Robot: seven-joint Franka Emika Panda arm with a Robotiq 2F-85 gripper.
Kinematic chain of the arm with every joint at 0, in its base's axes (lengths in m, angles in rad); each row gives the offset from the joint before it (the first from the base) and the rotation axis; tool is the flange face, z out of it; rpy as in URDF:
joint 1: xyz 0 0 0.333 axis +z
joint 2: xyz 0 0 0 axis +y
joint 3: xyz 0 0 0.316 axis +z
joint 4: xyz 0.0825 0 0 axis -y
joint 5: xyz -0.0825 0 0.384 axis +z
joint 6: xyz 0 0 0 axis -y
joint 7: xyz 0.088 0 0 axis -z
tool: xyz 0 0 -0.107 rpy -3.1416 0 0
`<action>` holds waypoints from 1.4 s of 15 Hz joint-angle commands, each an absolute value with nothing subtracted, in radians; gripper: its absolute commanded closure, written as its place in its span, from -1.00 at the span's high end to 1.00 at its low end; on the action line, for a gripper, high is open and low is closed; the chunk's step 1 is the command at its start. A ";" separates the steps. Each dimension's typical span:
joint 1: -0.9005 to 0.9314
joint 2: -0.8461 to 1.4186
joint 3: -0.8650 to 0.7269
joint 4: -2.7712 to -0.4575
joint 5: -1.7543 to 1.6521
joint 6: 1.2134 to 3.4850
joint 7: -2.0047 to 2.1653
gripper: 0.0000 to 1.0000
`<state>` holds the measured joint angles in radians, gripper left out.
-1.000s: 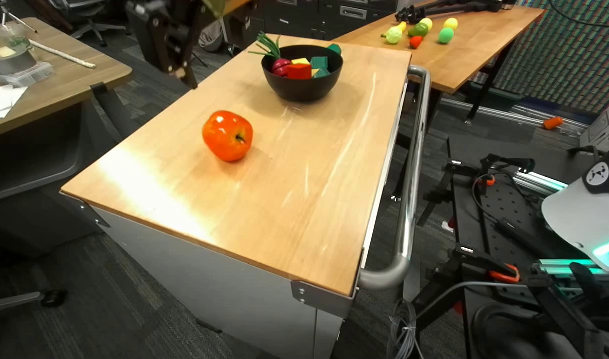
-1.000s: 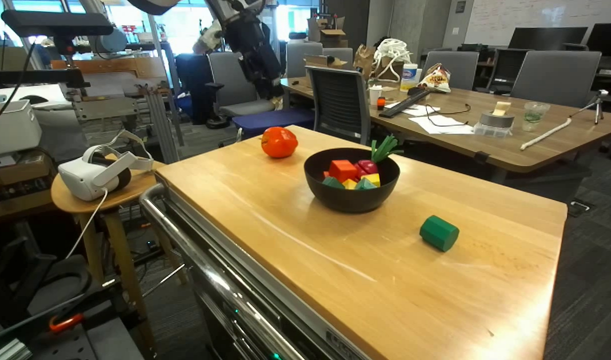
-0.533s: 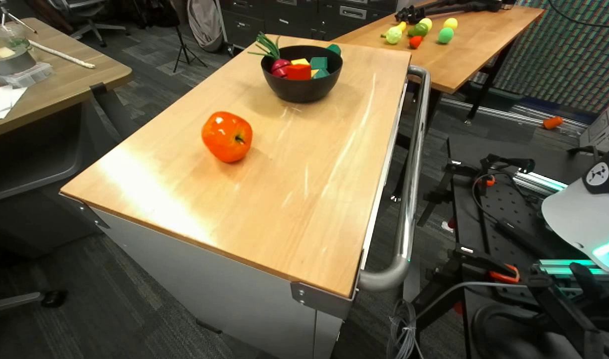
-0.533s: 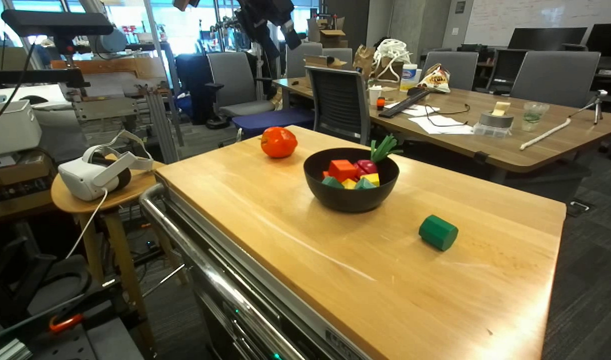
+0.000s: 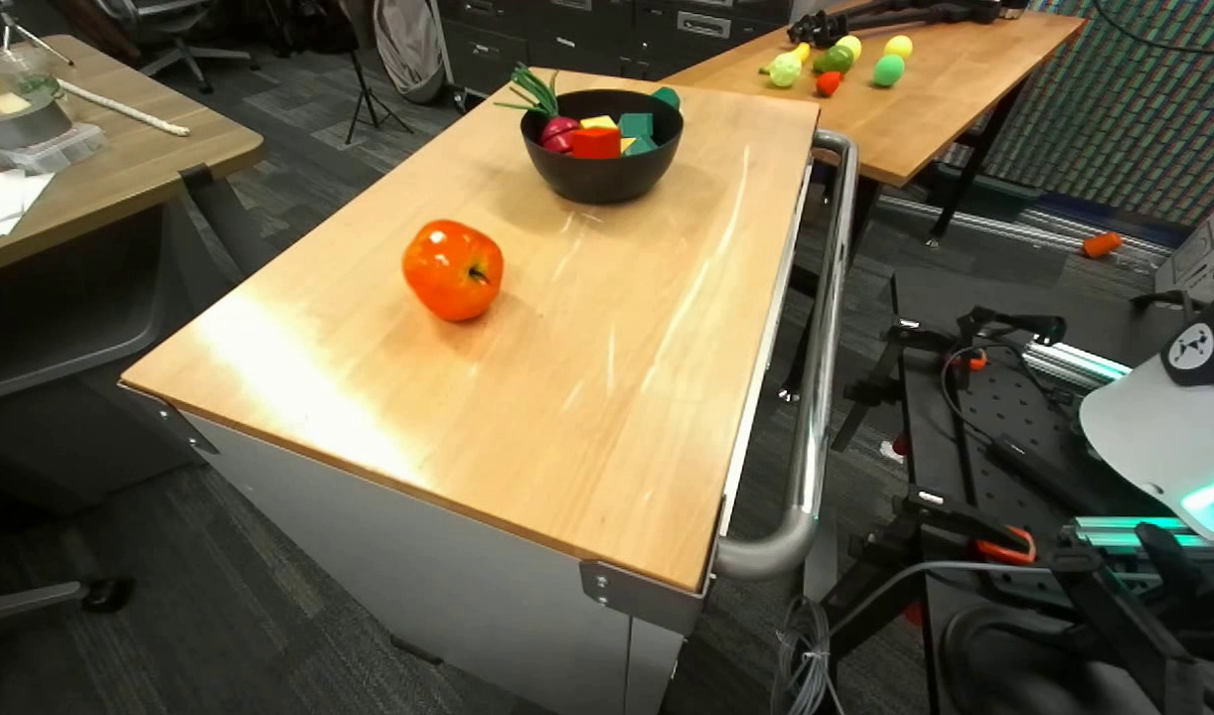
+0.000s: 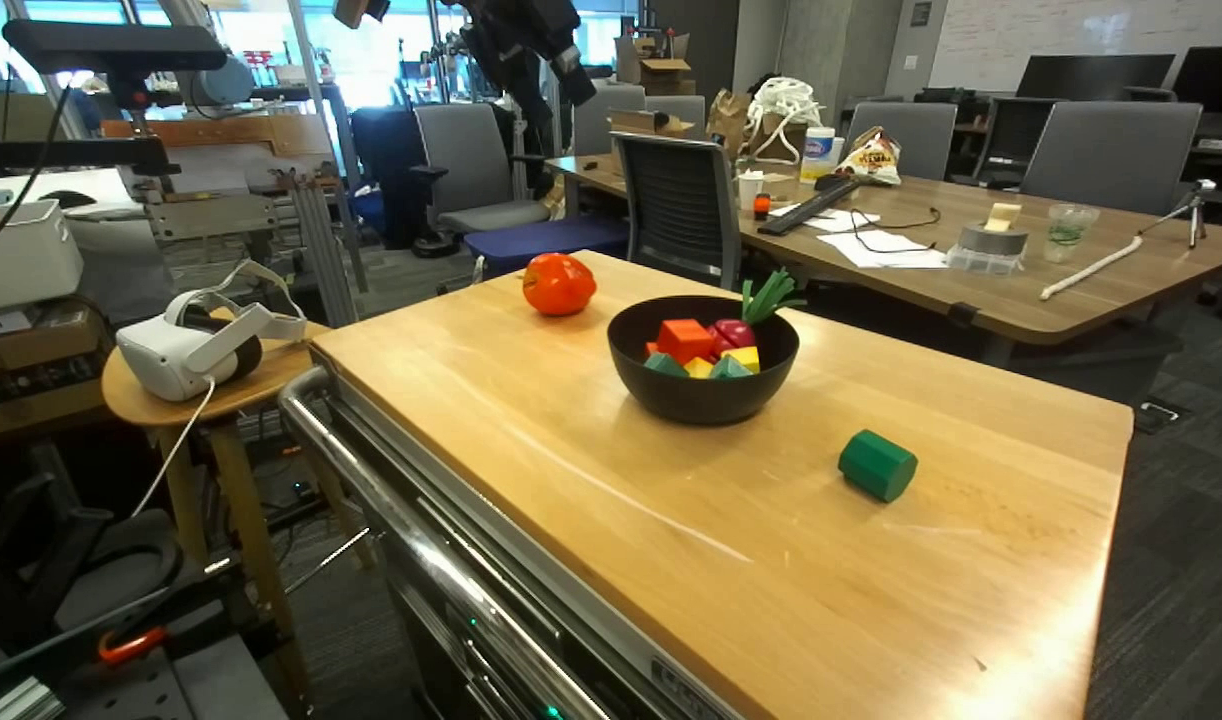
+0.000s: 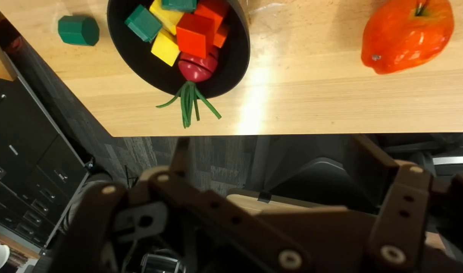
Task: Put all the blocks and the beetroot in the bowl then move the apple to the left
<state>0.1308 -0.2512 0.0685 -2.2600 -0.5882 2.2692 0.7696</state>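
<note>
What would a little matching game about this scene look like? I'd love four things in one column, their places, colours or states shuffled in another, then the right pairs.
Things:
1. apple
2. beetroot
3. lone block
4. robot's jaws

Where or how:
A. in the bowl, leafy end sticking out
B. wide apart, nothing held between them
C. orange-red, on the wooden top
D. green, lying outside the bowl

Right pairs: 1-C, 2-A, 3-D, 4-B.
</note>
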 commanded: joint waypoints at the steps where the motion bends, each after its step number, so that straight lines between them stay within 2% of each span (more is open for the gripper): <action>1: 0.107 -0.295 0.135 -2.186 -0.552 2.182 0.665 1.00; 8: -0.013 -0.383 0.004 -2.034 -0.232 2.133 0.477 1.00; 14: -0.087 -0.231 -0.182 -2.101 0.141 2.276 0.321 1.00; 21: -0.115 -0.167 -0.163 -2.107 0.170 2.271 0.334 1.00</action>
<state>-0.0922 -0.1681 -0.1842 -2.1094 0.1641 2.2741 0.3385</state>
